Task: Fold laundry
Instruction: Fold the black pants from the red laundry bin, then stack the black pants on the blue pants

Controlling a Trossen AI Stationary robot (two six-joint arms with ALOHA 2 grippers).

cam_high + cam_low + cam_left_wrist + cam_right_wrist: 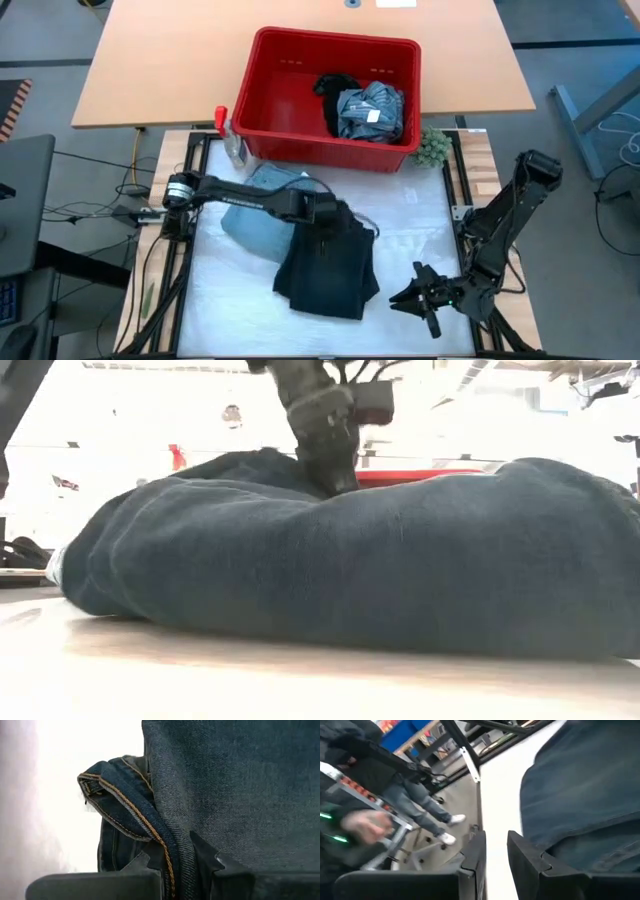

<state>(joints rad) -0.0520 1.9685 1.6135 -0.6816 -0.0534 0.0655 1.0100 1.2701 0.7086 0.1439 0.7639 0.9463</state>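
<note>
- We have the dark jeans [328, 262] folded compactly on the white mat [420, 225], just in front of the red basket [290, 95]; a light blue garment [255, 225] lies partly under them on the left.
- The left gripper [330, 212] sits on the jeans' edge nearest the basket; in its wrist view the fingers [150, 865] are clenched on a stitched seam [135, 812].
- We judge a fold is in hand: the next move calls for letting go of that edge.
- The right gripper [420, 295] waits right of the jeans, jaws slightly apart, holding nothing.
- More laundry [365, 110] waits in the basket; a green ball [433, 148] rests beside its right corner.
- From table height the jeans hide the left fingertips, and we cannot make out which part of the jeans is gripped.
- A blurred person [415, 795] stands beyond the table.
</note>
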